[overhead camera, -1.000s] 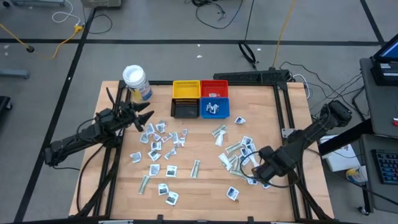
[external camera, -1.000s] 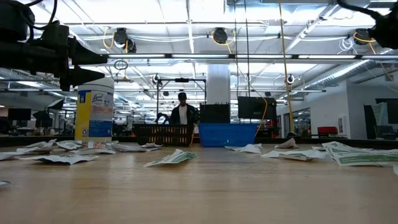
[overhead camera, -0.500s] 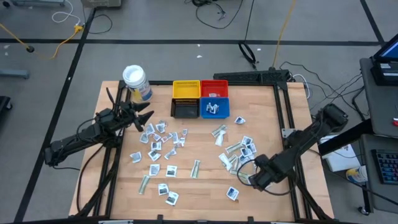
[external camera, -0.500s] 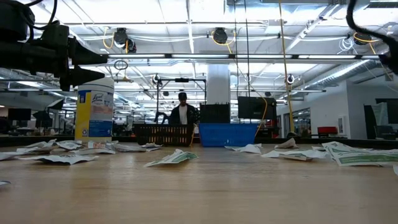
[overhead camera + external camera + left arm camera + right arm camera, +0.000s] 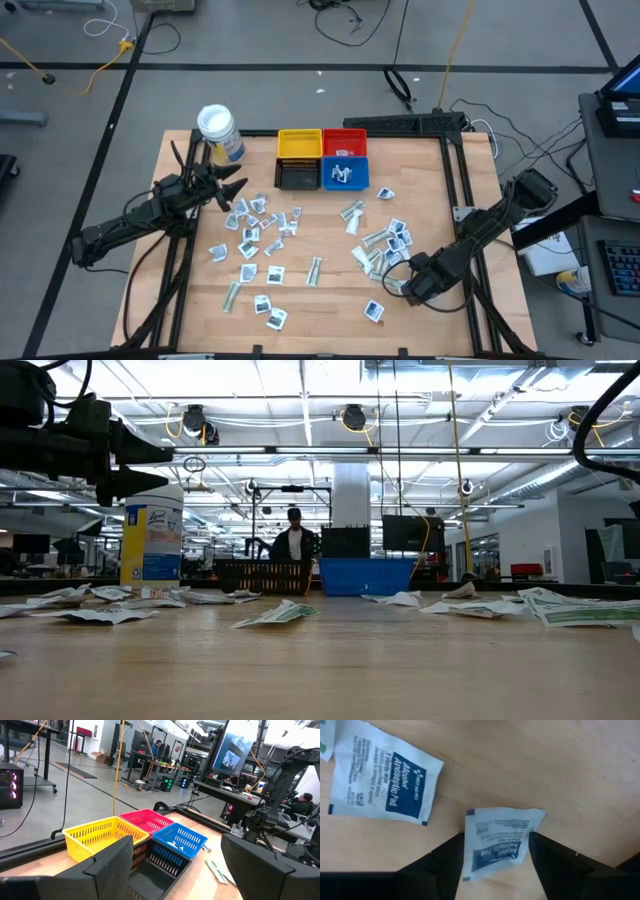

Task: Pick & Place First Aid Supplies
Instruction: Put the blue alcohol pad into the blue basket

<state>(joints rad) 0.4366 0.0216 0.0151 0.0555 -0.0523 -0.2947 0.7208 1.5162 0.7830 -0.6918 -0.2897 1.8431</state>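
The first aid supplies [image 5: 262, 222], many small flat white packets and narrow strips, lie spread over the middle of the wooden table [image 5: 330, 305] in the high view, in one loose group at centre left and another [image 5: 385, 243] at centre right. In the right wrist view, one squarish packet [image 5: 500, 840] with blue print sits on the wood between the two dark fingers [image 5: 445, 865] of the right gripper [image 5: 495, 862]. The fingers stand on both sides of it, close to its edges, but I cannot tell if they already press it; the packet bends up a little. A second packet [image 5: 382, 777], marked as an alcohol pad, lies flat in the upper left of that picture, apart from the first.

In the high view the right gripper [image 5: 408, 285] is low on the table at the lower right, at the edge of the right group of packets.

The left gripper [image 5: 232, 190] is at centre left of the high view, above the table, with its fingers wide apart and nothing between them. In front of it in the left wrist view stand the yellow bin [image 5: 95, 837], the red bin [image 5: 145, 821], the blue bin [image 5: 179, 840] and the black bin [image 5: 155, 875]. The blue bin [image 5: 345, 174] contains some packets. A white-lidded jar [image 5: 217, 128] stands at the upper left corner of the table.
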